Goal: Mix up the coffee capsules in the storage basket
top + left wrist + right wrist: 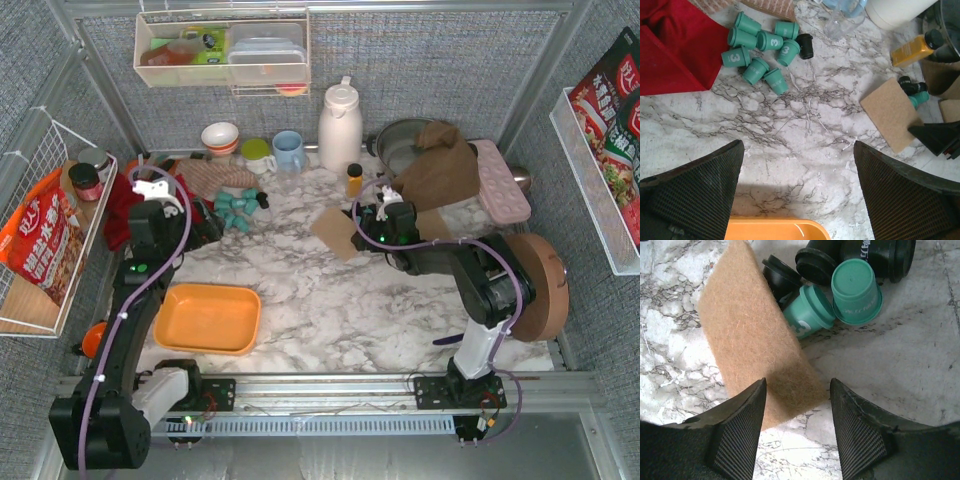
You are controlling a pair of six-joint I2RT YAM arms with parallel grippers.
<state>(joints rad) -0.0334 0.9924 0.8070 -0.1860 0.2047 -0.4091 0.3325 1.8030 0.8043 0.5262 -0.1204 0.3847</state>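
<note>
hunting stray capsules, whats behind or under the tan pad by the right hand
Two teal capsules and a few black capsules lie at its far edge, one black partly overlapped. Anything beneath the tan pad is covered.

Teal, black capsules (760, 52); orange basket (205, 318); red cloth (675, 47).

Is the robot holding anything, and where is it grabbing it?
Nothing. The left gripper and right gripper are both open and gripping nothing.

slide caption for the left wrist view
left gripper open above marble table, coffee capsules clustered beside red cloth, storage basket rim at frame bottom
</note>
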